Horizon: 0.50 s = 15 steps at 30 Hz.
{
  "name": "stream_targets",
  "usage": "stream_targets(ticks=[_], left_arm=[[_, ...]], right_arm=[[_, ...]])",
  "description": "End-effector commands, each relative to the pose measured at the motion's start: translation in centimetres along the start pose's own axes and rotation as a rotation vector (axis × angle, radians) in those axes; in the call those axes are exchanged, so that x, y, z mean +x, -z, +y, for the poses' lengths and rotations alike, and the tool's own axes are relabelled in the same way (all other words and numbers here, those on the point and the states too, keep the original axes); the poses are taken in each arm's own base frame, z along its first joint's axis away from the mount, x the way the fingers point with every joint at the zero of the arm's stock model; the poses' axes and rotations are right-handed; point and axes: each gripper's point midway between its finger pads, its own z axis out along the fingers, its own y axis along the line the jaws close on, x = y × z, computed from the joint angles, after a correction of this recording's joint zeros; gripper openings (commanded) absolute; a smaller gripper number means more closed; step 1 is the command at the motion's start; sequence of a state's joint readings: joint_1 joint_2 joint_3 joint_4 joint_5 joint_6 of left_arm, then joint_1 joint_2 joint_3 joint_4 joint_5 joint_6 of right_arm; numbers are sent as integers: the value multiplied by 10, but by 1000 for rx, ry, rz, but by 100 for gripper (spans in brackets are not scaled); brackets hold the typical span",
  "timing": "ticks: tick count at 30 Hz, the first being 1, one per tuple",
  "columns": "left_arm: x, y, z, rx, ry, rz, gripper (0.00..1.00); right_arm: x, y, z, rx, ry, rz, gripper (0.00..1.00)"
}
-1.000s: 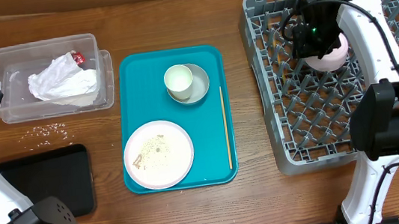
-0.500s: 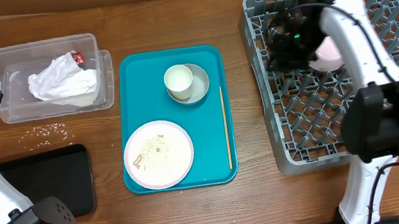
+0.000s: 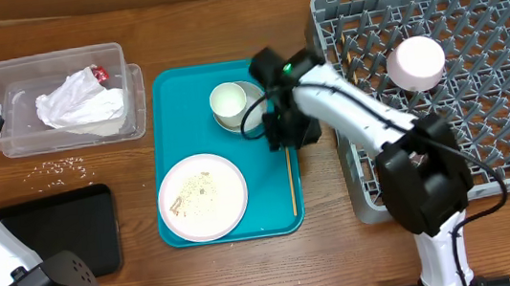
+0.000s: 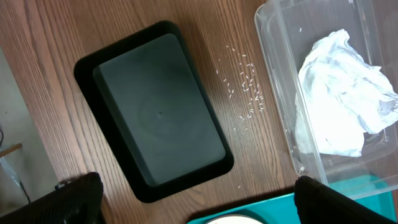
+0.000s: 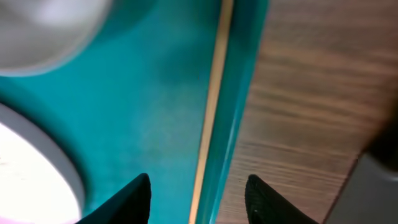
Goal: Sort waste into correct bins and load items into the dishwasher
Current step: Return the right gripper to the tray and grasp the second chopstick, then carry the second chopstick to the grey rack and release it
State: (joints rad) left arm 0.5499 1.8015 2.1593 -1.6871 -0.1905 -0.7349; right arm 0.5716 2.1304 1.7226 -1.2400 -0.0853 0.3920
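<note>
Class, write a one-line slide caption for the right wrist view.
Open right gripper above chopsticks along the rim of the teal tray.

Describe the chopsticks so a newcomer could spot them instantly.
On the teal tray mid-table, the chopsticks lie just inside its right rim. They alone are thin, straight and wooden; the neighbouring plate and cup are round and white.
</note>
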Motion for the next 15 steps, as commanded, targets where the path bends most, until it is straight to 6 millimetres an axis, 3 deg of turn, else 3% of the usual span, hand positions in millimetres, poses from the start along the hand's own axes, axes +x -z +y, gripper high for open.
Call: stream_targets(ticks=[1, 9, 15], left_arm=[[0, -3, -1, -7, 18, 9, 100], [0, -3, -1, -7, 18, 9, 100], [0, -3, -1, -7, 18, 9, 100]], right_arm=[[9, -15, -5, 77, -64, 2, 43], [26, -38, 6, 90, -24, 24, 37], [39, -58, -1, 122, -18, 74, 36]])
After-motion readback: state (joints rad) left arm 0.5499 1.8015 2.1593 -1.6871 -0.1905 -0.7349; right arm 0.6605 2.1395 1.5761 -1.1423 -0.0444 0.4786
